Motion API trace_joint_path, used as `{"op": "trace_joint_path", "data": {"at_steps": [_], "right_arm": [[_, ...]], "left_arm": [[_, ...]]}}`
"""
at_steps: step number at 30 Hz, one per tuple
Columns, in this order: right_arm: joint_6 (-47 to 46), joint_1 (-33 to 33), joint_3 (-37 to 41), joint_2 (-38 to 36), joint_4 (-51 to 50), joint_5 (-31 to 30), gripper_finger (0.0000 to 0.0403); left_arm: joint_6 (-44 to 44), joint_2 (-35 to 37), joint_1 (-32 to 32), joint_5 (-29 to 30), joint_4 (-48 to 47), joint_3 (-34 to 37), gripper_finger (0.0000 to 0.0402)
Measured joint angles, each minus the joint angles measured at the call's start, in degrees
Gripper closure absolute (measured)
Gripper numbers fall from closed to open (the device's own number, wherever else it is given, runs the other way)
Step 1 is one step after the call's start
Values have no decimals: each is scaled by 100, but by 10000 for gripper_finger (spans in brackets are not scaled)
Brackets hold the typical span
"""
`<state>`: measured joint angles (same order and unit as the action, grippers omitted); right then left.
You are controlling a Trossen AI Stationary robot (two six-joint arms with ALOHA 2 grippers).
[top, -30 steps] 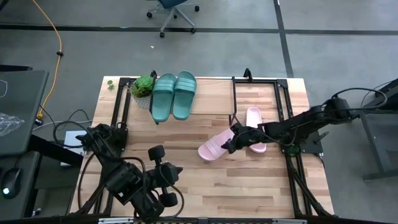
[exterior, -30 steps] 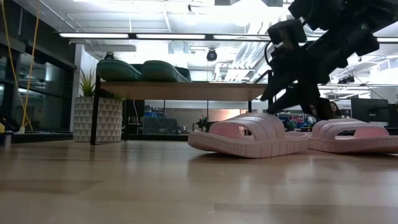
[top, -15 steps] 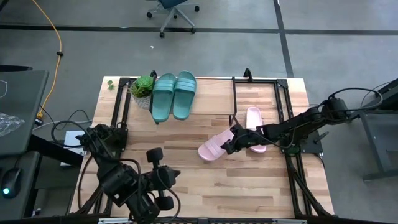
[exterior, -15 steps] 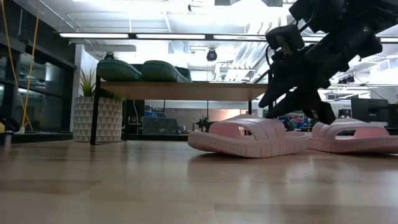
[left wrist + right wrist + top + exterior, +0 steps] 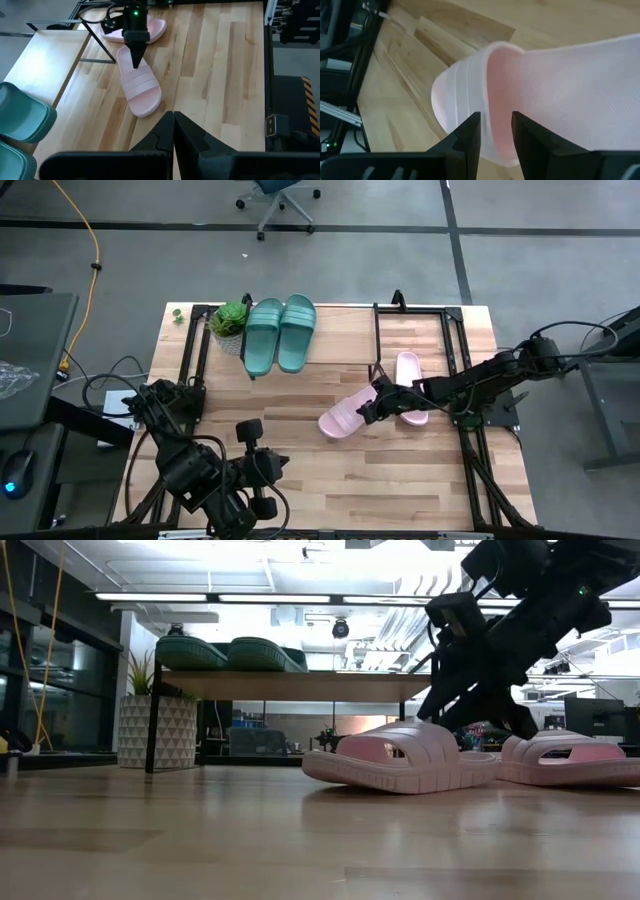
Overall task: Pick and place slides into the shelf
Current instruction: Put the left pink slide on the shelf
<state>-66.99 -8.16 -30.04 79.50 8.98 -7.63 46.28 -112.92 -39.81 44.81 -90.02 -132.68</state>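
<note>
Two teal slides (image 5: 280, 333) lie side by side on the shelf's (image 5: 345, 330) plank top, at its left end, and show up there in the low view (image 5: 225, 652). Two pink slides are on the table. One pink slide (image 5: 345, 417) lies slanted near the middle, and the other pink slide (image 5: 408, 380) rests flat to its right, by the shelf's right legs. My right gripper (image 5: 373, 407) is part open over the slanted one's right end. My left gripper (image 5: 173, 125) is shut and idle at the near left of the table. My right gripper hovers over the slanted pink slide at the end toward the table's right. Both fingers are above the slide. It comes slanting down from the right. The slide's sole lies flat on the table.
A potted plant (image 5: 229, 323) in a white patterned pot (image 5: 160, 730) stands by the shelf's left legs. Black frame rails (image 5: 462, 370) run along the table's right side. Bare wood spreads across the near middle of the table (image 5: 380, 480).
My right gripper has dropped a little lower over the slanted pink slide's right end. Both pink slides have stayed where they were.
</note>
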Motion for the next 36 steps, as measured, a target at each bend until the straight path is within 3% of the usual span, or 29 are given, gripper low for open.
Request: {"op": "trace_joint_path", "data": {"at_steps": [29, 36], "right_arm": [[-298, -313, 2, 226, 213, 72, 304], [-362, -456, -10, 547, 928, 108, 304]], "left_arm": [[-199, -7, 4, 11, 1, 0, 401], [-258, -7, 4, 22, 2, 0, 401]]}}
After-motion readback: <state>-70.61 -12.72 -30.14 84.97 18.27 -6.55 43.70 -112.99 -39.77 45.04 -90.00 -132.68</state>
